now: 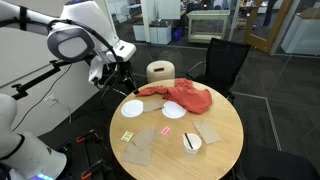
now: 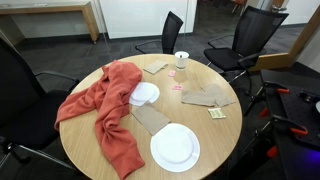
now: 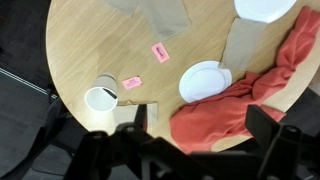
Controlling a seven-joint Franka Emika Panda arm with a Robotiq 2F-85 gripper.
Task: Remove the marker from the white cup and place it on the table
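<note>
End effector (image 3: 200,130): in the wrist view, two dark fingers set wide apart with nothing between them. In an exterior view it hangs over the tabletop (image 1: 225,150) edge, well apart from its target.

Beneath it lies a red cloth (image 3: 250,95), with a white disc (image 3: 205,80) touching the cloth's edge.

The white cup (image 3: 100,98) stands upright near the tabletop's rim, away to one side of the cloth. The marker (image 3: 108,87) rests inside it, its dark end leaning against the cup's lip. Two pink packets (image 3: 160,52) lie between the cup and the disc.

Step in hand, as judged: the approach to the cup.
- Carry the end effector high across the cloth.
- Turn the fingers to straddle the marker's shaft, and come down only onto the part that clears the lip, so that neither finger strikes the cup wall.
- Close gently and draw the marker out along its own lean; a sideways pull would likely tip so small a cup.
- Lay the marker on bare wood, clear of the packets.

Containers: the cup is the only one, and nothing but the marker shows in its pale inside. The discs are flat and bare.
</note>
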